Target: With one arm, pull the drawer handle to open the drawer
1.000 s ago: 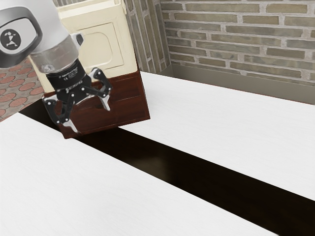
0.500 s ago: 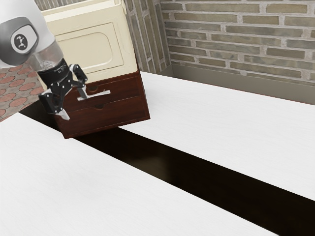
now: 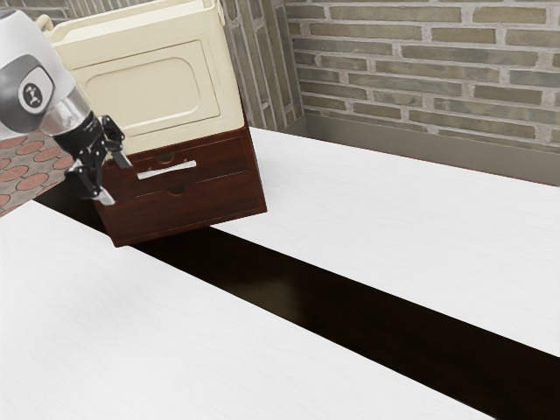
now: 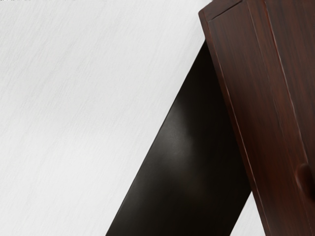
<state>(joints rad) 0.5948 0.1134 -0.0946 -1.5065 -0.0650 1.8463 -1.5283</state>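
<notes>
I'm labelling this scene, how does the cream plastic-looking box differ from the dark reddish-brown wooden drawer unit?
The cream box is taller, the drawer unit shorter. The box sits above, the unit beneath. The box's front has one rounded panel; the unit's is split into two drawers, the upper one with a pale bar handle. Both are boxy.

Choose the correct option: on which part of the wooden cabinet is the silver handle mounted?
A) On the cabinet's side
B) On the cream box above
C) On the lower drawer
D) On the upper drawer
D: the silver handle sits on the upper drawer, above the lower drawer.
</notes>
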